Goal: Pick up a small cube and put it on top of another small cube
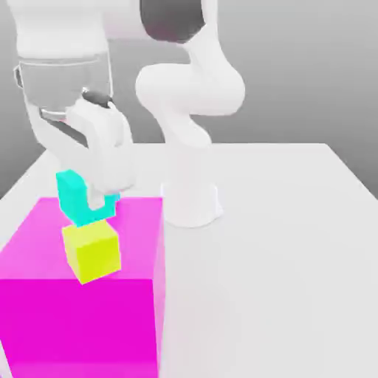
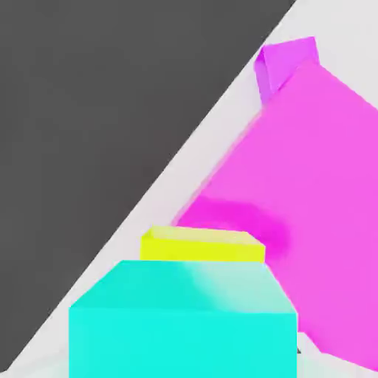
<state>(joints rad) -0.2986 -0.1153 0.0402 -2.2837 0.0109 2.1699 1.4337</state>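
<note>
The gripper grips the teal cube up behind the lime cube, so lining it up, lowering it and letting go are left.

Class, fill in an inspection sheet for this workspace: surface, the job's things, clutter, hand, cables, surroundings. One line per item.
Surface: white table, bare on the exterior view's right.
Job's things: teal cube at the hand, up behind the lime cube, which sits on the magenta block; whether the two cubes touch cannot be told.
Clutter: large magenta block; a small purple object beyond it in the hand view.
Hand: hand wraps around the teal cube; grip unclear.
Cables: nothing seen.
Surroundings: plain grey backdrop; white arm base on the table.
</note>
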